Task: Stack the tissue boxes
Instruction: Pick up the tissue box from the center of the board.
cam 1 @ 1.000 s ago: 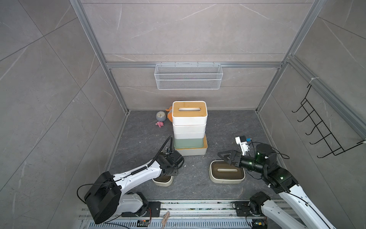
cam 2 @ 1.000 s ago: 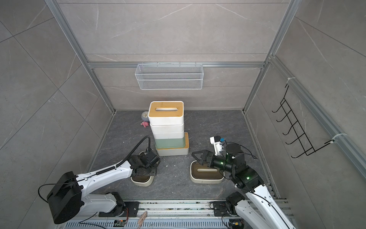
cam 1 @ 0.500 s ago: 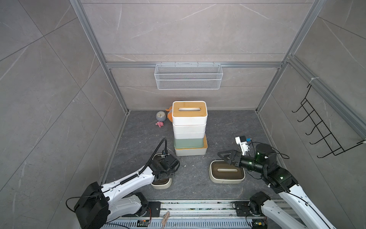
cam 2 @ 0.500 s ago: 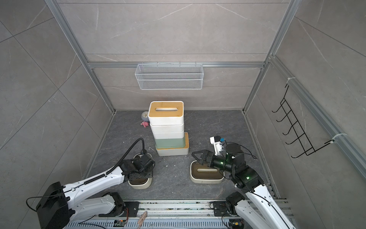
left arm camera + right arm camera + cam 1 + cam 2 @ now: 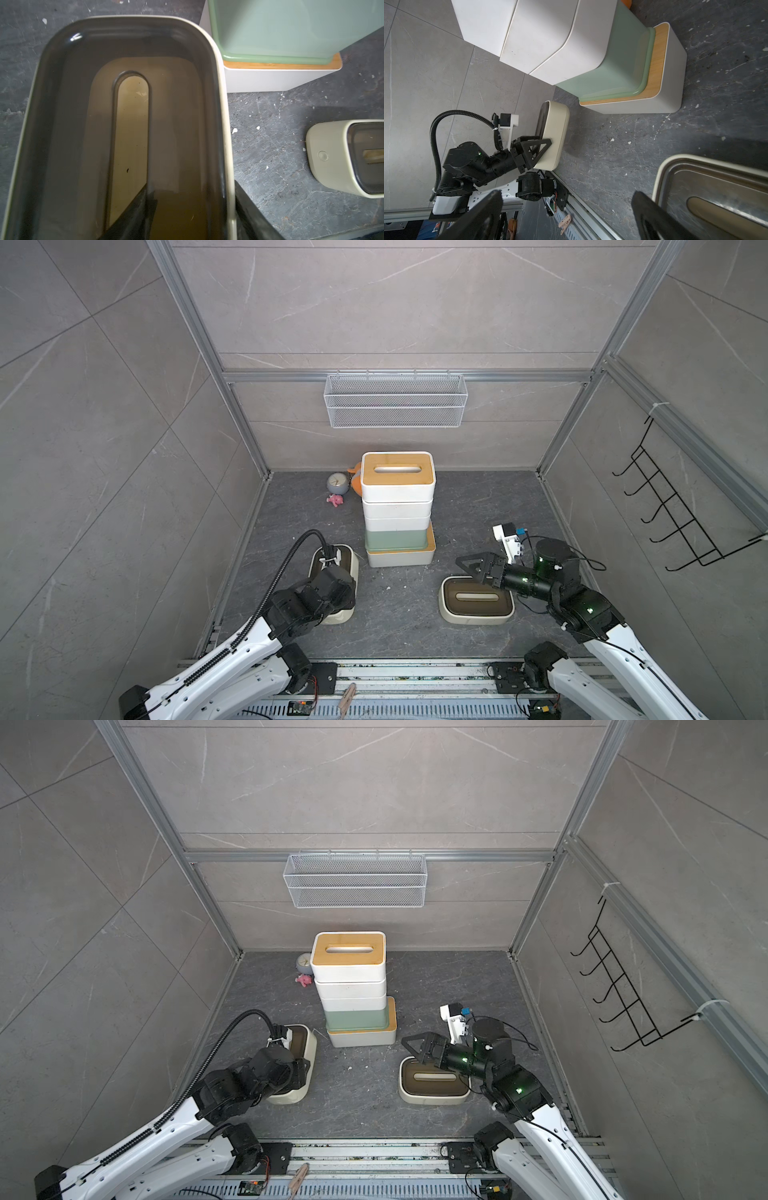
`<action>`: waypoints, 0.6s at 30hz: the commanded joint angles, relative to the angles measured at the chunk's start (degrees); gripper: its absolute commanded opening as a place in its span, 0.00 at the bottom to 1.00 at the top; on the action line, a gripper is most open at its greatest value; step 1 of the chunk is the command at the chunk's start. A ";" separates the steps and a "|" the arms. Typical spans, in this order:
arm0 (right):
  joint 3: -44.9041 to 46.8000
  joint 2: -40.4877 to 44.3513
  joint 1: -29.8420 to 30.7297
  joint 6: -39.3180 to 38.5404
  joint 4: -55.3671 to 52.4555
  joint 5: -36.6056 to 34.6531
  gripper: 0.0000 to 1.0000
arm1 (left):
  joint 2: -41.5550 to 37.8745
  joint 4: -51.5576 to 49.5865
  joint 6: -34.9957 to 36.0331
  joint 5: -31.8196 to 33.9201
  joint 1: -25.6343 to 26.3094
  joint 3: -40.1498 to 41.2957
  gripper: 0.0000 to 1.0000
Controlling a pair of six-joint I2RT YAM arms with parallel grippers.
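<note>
Five tissue boxes stand as one stack (image 5: 397, 493) toward the back of the desk (image 5: 399, 614). A white box with a bamboo lid (image 5: 401, 559) is at the bottom, with a mint green box (image 5: 395, 540) on it that leaves a strip of bamboo showing. Above those come two white boxes (image 5: 397, 510) and a second bamboo-lidded white box (image 5: 397, 475) on top.

Two more boxes lie flat on the desk in front of the stack, well apart from each other. The cream box with a dark-brown lid (image 5: 72, 124) sits near the stack's base on the left arm's side. The left gripper (image 5: 192, 188) straddles the long wall that faces the second cream box (image 5: 476, 601). One of its fingers (image 5: 143, 207) is down in the lid's slot and the other is against the outside of the wall. Whether they pinch that wall I cannot tell.

The second cream box lies on the right arm's side of the stack. The right gripper (image 5: 467, 568) hovers over its end nearer the stack, fingers spread wide and grasping nothing.

Beside the stack, toward the back wall, sit a small grey clock (image 5: 336, 483) and a pink toy (image 5: 336, 500).
</note>
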State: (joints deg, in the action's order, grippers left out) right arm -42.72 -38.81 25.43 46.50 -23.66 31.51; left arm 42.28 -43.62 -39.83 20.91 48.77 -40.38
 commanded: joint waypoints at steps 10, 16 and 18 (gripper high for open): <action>-2.56 -0.70 -0.04 -1.61 0.45 -0.05 1.00 | -8.84 10.38 16.89 -8.23 0.18 -1.54 0.52; -2.55 -1.44 -0.03 -1.12 1.90 1.52 1.00 | -8.99 13.01 20.82 -18.33 0.16 -2.16 0.51; -2.69 -1.62 -0.03 -0.86 2.75 2.47 1.00 | -8.52 14.89 21.24 -21.91 0.13 -2.11 0.50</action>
State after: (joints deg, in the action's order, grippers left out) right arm -43.86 -40.32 25.43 46.30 -23.11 32.27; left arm 33.80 -36.23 -22.44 5.61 48.77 -40.38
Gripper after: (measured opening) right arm 0.992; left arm 0.524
